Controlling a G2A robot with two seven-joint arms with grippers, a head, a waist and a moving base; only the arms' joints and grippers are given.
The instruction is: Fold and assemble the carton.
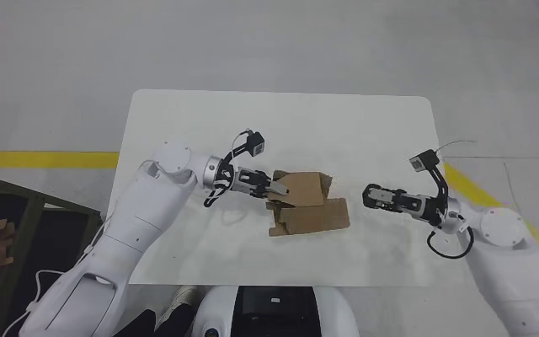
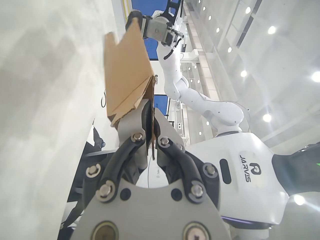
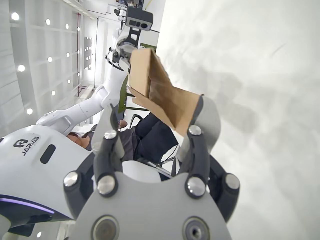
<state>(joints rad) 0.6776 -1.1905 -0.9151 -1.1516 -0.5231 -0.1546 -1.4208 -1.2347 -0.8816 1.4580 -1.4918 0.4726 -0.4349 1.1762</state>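
Observation:
A brown, partly folded carton [image 1: 307, 202] hangs in the air above the white table [image 1: 354, 126], one panel raised above a flatter panel. My left gripper [image 1: 280, 190] is at the carton's left end, shut on a thin cardboard flap. In the left wrist view that flap's edge runs between the closed fingers [image 2: 160, 126], and the carton [image 2: 127, 76] stretches away from them. My right gripper [image 1: 369, 198] sits open just off the carton's right edge. In the right wrist view the carton's [image 3: 160, 88] near corner lies between the spread fingers [image 3: 207, 111], close to one of them.
The table stretches bare behind the carton and to both sides. A yellow line [image 1: 59, 158] marks the floor at the left and right of the table. A dark crate [image 1: 25, 227] stands on the floor off the table's left side.

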